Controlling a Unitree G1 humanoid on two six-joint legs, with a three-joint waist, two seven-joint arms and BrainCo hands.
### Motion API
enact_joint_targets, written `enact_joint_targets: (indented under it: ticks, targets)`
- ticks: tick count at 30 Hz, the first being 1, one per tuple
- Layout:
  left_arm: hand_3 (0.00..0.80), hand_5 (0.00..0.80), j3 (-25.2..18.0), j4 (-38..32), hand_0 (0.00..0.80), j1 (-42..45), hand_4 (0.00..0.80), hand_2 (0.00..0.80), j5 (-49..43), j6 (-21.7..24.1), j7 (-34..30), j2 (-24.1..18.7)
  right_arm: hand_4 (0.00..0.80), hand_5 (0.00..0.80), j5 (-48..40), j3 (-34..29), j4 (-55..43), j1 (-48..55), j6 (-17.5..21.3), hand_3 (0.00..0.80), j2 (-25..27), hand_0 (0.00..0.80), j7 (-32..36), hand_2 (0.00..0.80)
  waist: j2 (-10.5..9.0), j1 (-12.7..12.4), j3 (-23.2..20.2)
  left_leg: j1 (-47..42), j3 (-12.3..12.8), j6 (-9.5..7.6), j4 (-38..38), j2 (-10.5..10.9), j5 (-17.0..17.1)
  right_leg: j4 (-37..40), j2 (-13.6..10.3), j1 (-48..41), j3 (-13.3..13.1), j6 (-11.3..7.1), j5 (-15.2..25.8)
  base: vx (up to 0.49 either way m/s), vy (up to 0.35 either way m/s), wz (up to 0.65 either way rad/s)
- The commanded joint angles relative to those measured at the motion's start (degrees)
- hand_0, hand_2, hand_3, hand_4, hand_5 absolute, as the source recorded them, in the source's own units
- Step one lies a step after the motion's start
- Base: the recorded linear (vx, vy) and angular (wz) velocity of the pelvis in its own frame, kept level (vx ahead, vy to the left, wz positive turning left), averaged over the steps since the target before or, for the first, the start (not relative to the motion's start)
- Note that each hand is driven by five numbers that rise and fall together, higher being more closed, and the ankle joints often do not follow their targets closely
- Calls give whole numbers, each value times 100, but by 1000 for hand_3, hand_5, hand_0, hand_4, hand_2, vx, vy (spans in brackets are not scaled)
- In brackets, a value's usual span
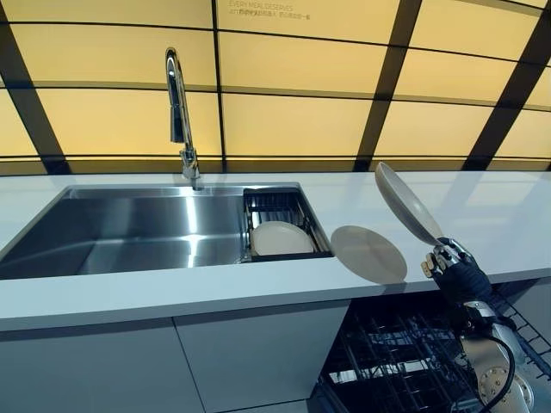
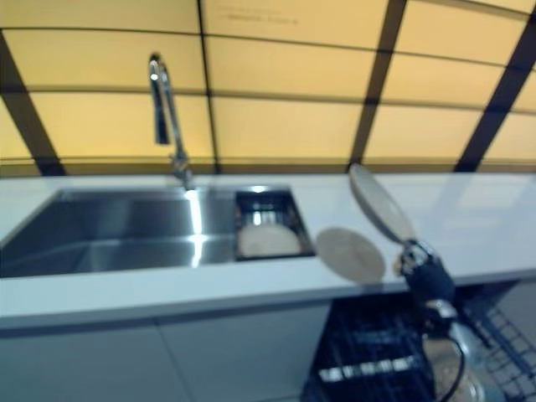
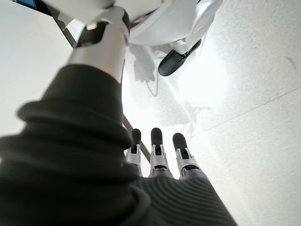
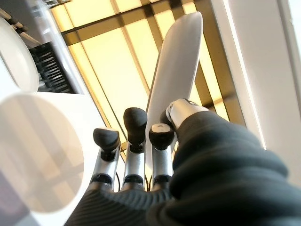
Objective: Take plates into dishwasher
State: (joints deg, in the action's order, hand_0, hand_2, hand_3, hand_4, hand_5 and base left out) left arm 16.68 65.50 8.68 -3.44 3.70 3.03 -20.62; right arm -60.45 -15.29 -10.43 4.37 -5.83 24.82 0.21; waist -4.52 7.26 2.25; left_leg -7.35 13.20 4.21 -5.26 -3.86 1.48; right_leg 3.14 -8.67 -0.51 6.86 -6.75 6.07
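Note:
My right hand (image 1: 455, 268) is shut on a white plate (image 1: 405, 202), pinching its lower rim so that it stands tilted on edge above the counter's right part. In the right wrist view the plate (image 4: 176, 66) rises edge-on between the thumb and the fingers (image 4: 134, 127). A second white plate (image 1: 280, 238) leans in the black rack (image 1: 258, 205) at the sink's right end. Below the hand, the open dishwasher's dark wire rack (image 1: 405, 353) sticks out from under the counter. My left hand (image 3: 160, 150) hangs open over the floor, holding nothing.
A steel sink (image 1: 129, 228) with a tall tap (image 1: 179, 112) takes up the left of the white counter (image 1: 172, 288). A round shadow (image 1: 368, 254) lies on the counter beside the held plate. Yellow panels form the wall behind.

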Motion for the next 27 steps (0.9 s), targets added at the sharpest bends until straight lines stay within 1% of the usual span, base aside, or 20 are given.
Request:
enact_joint_targets:
  ticks: [1,2,3,5,7,8,12,14,18,19,22,25,27]
  targets:
    - [0,0,-182,213,0,-543,0,0,205,221,77,152,800,800,-848,-495,-719,-455,132,800,-124,800,368,800,84,16,176,-54,11,-422,56,304,-349,-705,-242,48,-31,-387,374,-33,-6,-9]
    - [0,0,-194,230,0,-561,0,0,217,225,74,141,800,800,-1258,-500,-725,-418,63,800,-250,800,510,800,84,42,175,-54,22,-434,53,312,-356,-720,-250,82,-44,-390,400,-28,-2,-8]
    - [0,0,-192,229,0,-562,0,0,222,222,76,141,800,800,-1318,-502,-734,-416,41,800,-280,800,531,800,85,44,173,-52,23,-435,53,312,-356,-718,-250,85,-47,-391,401,-28,-2,-12]
    - [0,0,-182,246,0,-581,0,0,212,211,88,146,800,800,-1726,-497,-741,-409,-77,800,-488,800,569,800,85,57,160,-36,47,-433,52,306,-354,-706,-263,94,-41,-396,413,-15,-7,-8]
    - [0,0,-162,283,0,-589,0,0,227,234,98,145,800,800,-1879,-481,-748,-389,-94,800,-543,800,560,800,86,67,157,-32,51,-437,52,305,-353,-703,-266,108,-50,-396,426,0,0,0]
    - [0,0,-176,301,0,-591,0,0,213,242,99,147,800,800,-1988,-481,-761,-372,-170,800,-615,800,569,800,85,72,150,-25,57,-436,52,303,-349,-695,-270,115,-52,-393,430,0,0,0]
    - [0,0,-198,354,0,-582,0,0,233,290,83,114,800,800,-2262,-463,-788,-287,-272,800,-689,800,792,800,76,91,137,-13,66,-449,44,313,-345,-663,-257,121,-62,-383,433,-2,-3,-3]
    - [0,0,-214,362,0,-586,0,0,233,285,79,108,800,800,-2309,-489,-806,-254,-332,800,-711,800,855,800,75,106,131,-4,76,-449,41,312,-339,-658,-252,128,-75,-382,435,0,0,0]
    - [0,0,-301,407,0,-558,0,0,166,330,109,74,800,800,-1974,-599,-606,-7,-735,800,-679,800,1254,800,44,179,120,8,128,-441,40,302,-326,-672,-230,160,-119,-399,459,0,-2,-1]
    - [0,0,-313,416,0,-556,0,0,150,341,112,69,800,800,-1952,-618,-562,25,-751,800,-670,800,1258,800,40,189,118,7,133,-441,40,302,-325,-676,-227,165,-126,-400,463,4,-14,-9]
    - [0,0,-384,522,0,-556,0,0,110,439,128,29,800,800,-1917,-796,-200,194,-856,800,-598,800,1556,800,14,267,112,9,175,-435,44,284,-319,-690,-198,201,-186,-401,481,1,-19,-12]
    - [0,0,-438,606,0,-595,0,0,97,517,123,-33,800,800,-1763,-957,137,496,-983,800,-515,800,2322,800,-26,400,123,5,251,-424,54,257,-310,-707,-173,265,-277,-419,521,-9,-15,-14]
    - [0,0,-459,637,0,-600,0,0,93,558,114,-44,800,800,-1693,-1014,230,574,-1024,800,-530,800,2543,800,-28,443,116,2,271,-423,53,255,-315,-707,-158,288,-315,-425,528,-3,0,-20]
